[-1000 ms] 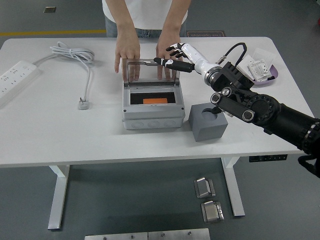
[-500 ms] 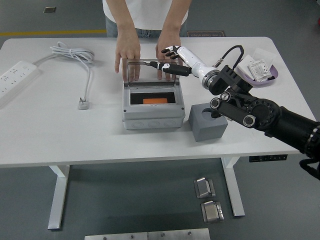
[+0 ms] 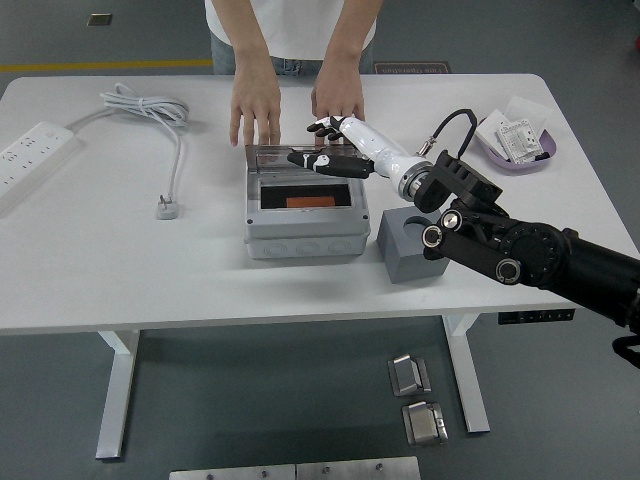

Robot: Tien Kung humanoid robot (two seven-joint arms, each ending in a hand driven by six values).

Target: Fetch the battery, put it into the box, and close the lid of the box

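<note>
The grey box [image 3: 305, 240] stands mid-table, and the orange battery [image 3: 304, 202] lies inside it. Its clear lid [image 3: 272, 160] leans forward, partly lowered over the opening. My right hand [image 3: 318, 147], white with black fingertips, reaches in from the right and lies against the lid's upper edge with its fingers stretched out, thumb in front. A person stands at the far side; one of the person's hands [image 3: 255, 108] rests just behind the box's left corner and the other hand [image 3: 337, 98] is behind my hand. My left arm does not show.
A grey foam block [image 3: 412, 245] with a round hole sits right of the box, under my forearm. A purple tray [image 3: 524, 160] with packets is far right. A power strip [image 3: 30, 155], coiled cable [image 3: 148, 104] and plug [image 3: 167, 208] lie left.
The lid stood upright a second ago and now tips forward and down over the box. My right hand has moved left and lower with it. The person's hands stay behind the box.
</note>
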